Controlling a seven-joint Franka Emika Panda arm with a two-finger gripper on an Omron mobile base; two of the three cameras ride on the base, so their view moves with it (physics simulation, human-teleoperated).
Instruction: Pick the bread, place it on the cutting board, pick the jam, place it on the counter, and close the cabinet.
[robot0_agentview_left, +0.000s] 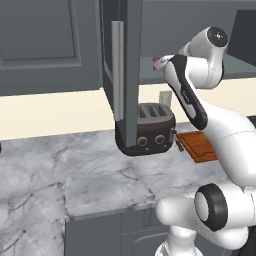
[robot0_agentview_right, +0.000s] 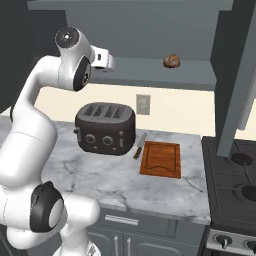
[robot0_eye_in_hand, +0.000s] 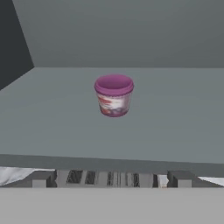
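Taking the toaster (robot0_agentview_right: 105, 127) as my mark and going left to right: up and to the left of it, in the left base view, the cabinet (robot0_agentview_left: 131, 60) door swings out over the counter (robot0_agentview_right: 100, 170) with its pale bar handle facing me, so the cabinet is open. High above the toaster, on the cabinet shelf (robot0_eye_in_hand: 52, 122), stands the jam (robot0_eye_in_hand: 113, 95), upright and alone, a pink cup set back from the shelf's front edge. My pincer (robot0_eye_in_hand: 111, 178) is level with that shelf, above the toaster, and looks straight at the jam but is well short of it. My fingertips (robot0_eye_in_hand: 41, 179) stand far apart at the shelf's lip with nothing between them, so the pincer is wide and holds nothing. Above and to the right of the toaster, on the same shelf, sits the bread (robot0_agentview_right: 172, 61), a brown lump well apart from the jam. Just right of the toaster's foot a knife (robot0_agentview_right: 140, 146) lies on the counter, and right of that is the cutting board (robot0_agentview_right: 161, 159), flat and bare. Farther right is the stove (robot0_agentview_right: 235, 185). I judge that none of the task is done: the bread is not on the board, the jam is not on the counter, and the door is not shut. Bread comes first in the order, but my hand is lined up on the jam.
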